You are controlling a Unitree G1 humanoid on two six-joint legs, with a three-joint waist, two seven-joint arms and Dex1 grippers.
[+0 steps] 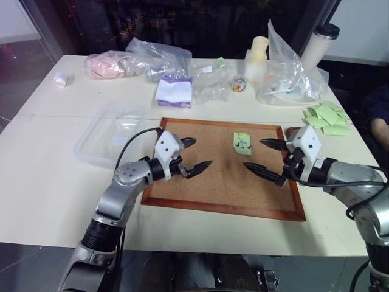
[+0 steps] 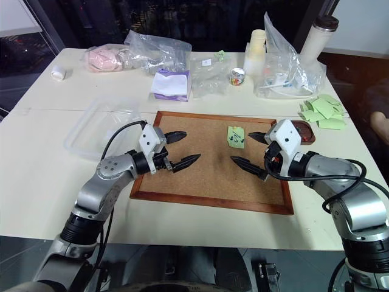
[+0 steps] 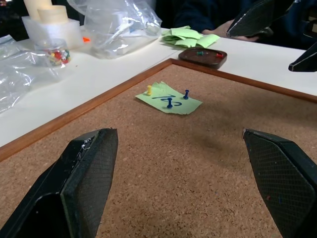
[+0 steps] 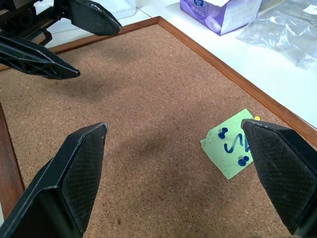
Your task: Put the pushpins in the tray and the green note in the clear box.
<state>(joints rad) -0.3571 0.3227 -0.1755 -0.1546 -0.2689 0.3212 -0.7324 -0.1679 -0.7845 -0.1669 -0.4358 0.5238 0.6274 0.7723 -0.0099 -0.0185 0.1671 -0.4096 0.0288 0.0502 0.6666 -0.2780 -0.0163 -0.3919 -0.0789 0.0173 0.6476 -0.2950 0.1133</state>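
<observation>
The small light-green paper note [image 1: 242, 143], centre frame, is still being held by blue and yellow pushpins [image 3: 170, 103]; both the left gripper [image 1: 192, 156] and the right gripper [image 1: 265, 158] are being held wide, empty; pin-pulling is being called for next.

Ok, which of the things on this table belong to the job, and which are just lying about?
For the job:
- green note, pinned to the corkboard
- pushpins in the note, two blue, one yellow
- tray, already holding a red and a green pin
- clear box

Lying about:
- heap of plain green notes
- tissue pack
- plastic bags
- tumbler
</observation>
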